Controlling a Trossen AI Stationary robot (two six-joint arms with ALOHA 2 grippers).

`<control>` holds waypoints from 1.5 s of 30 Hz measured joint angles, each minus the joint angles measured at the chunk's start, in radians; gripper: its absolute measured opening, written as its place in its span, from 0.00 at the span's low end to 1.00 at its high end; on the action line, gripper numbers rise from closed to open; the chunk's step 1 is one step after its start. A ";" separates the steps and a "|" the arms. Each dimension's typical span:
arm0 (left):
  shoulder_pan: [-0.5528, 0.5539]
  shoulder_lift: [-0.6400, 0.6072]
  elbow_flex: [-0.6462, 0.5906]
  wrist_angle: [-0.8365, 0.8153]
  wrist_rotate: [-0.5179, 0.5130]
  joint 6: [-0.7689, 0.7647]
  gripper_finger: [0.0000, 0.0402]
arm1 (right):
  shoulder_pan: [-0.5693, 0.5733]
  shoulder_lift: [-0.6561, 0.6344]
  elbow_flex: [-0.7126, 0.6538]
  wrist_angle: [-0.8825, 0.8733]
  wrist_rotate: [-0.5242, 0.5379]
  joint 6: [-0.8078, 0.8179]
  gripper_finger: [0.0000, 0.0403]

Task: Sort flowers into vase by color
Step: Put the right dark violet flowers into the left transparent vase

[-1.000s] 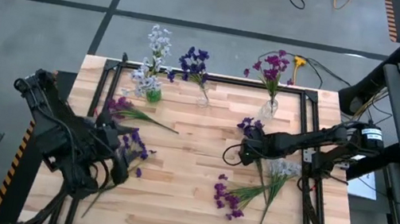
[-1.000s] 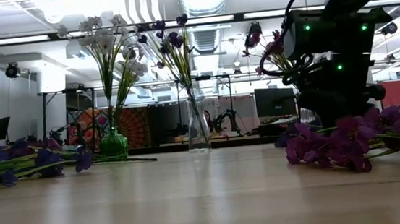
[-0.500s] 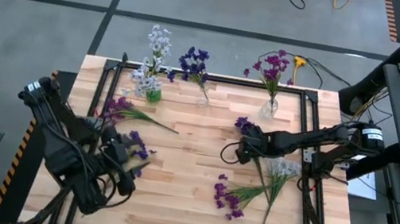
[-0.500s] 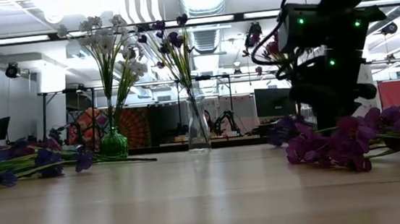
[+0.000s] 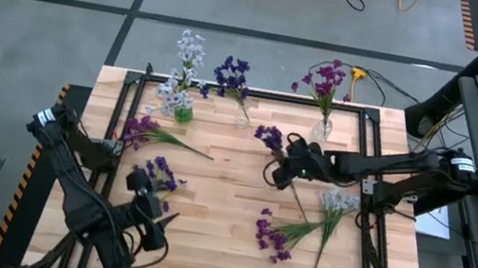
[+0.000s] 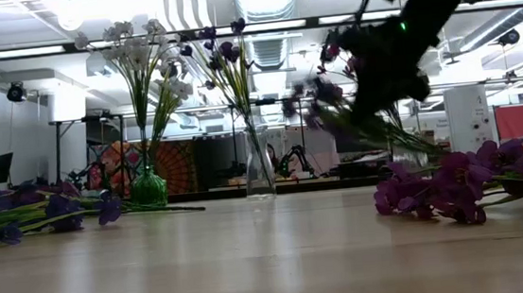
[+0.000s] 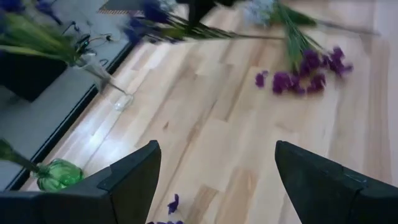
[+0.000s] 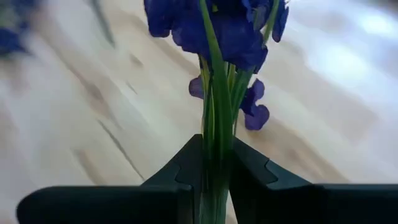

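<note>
My right gripper (image 5: pixel 286 166) is shut on a dark blue-violet flower (image 5: pixel 268 137) and holds it above the table's middle. Its blossoms (image 8: pixel 217 25) point toward the far left, and the stem trails toward the near right. My left gripper (image 7: pixel 217 186) stands open at the near left, high above the table, near a blue-violet flower (image 5: pixel 161 177) lying flat on it. At the far edge stand a green vase (image 5: pixel 182 114) with whitish flowers, a clear vase (image 5: pixel 242 115) with dark blue ones, and a clear vase (image 5: pixel 321 128) with magenta ones. My right gripper pinches the flower's green stem (image 8: pixel 214 158) between its two fingers, a short way below the blossoms. It comes from the table's right, slanting downward, with the fingers across the stem. The flower is lifted clear and tilted, blossoms (image 6: pixel 319 94) high and stem end (image 6: pixel 413 143) low.
A magenta flower (image 5: pixel 144 127) lies at the far left. A bunch of magenta flowers (image 5: pixel 273 238) and a whitish sprig (image 5: pixel 337 202) lie at the near right. A black frame (image 5: pixel 255 94) runs along the table's edges. Bare wood shows in the middle.
My right gripper has risen and gone toward the table's left, tipping up. It has lifted the dark blue-violet flower off the table, blossoms leading. My left gripper has sunk and gone toward the near edge, staying open.
</note>
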 joint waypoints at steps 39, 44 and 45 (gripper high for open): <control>0.248 -0.146 -0.695 1.927 0.428 1.429 0.54 | -0.251 0.060 0.000 1.387 -0.174 -0.874 0.13; 0.255 -0.339 -0.791 1.872 0.343 1.427 0.53 | -0.357 0.161 0.014 1.521 -0.203 -0.776 0.13; 0.255 -0.378 -0.806 1.854 0.310 1.431 0.53 | -0.373 0.183 0.022 1.537 -0.218 -0.756 0.13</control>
